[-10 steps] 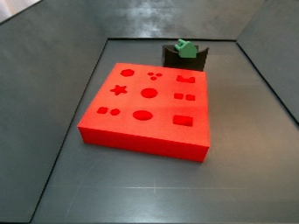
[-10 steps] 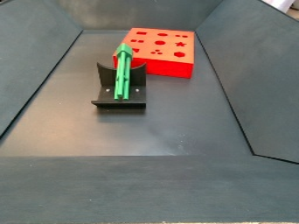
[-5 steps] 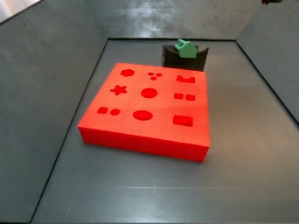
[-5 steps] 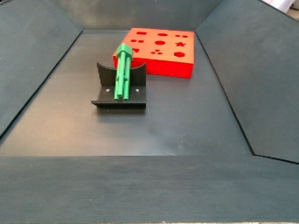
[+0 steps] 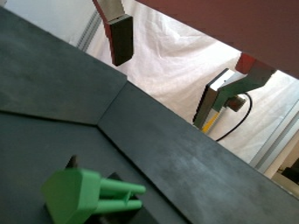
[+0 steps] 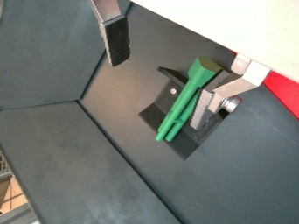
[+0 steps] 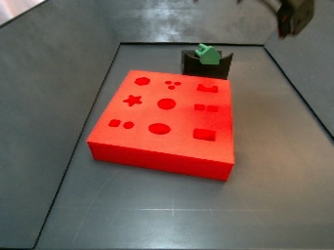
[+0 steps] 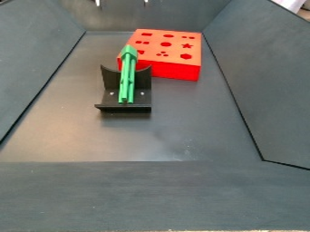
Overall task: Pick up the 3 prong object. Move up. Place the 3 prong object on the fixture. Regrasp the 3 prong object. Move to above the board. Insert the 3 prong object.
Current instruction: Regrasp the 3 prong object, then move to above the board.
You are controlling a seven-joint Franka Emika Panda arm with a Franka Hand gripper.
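The slim green plastic 3 prong object (image 8: 125,71) leans in the dark L-shaped fixture (image 8: 122,93) on the smooth grey floor. Behind it sits the flat red board (image 8: 169,52) with its shaped holes. High above, the gripper (image 6: 173,59) hangs open and empty.

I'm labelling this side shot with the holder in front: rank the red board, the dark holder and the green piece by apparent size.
1. Red board, though farthest away.
2. Dark holder.
3. Green piece, leaning on it.
The claw is open, high above.
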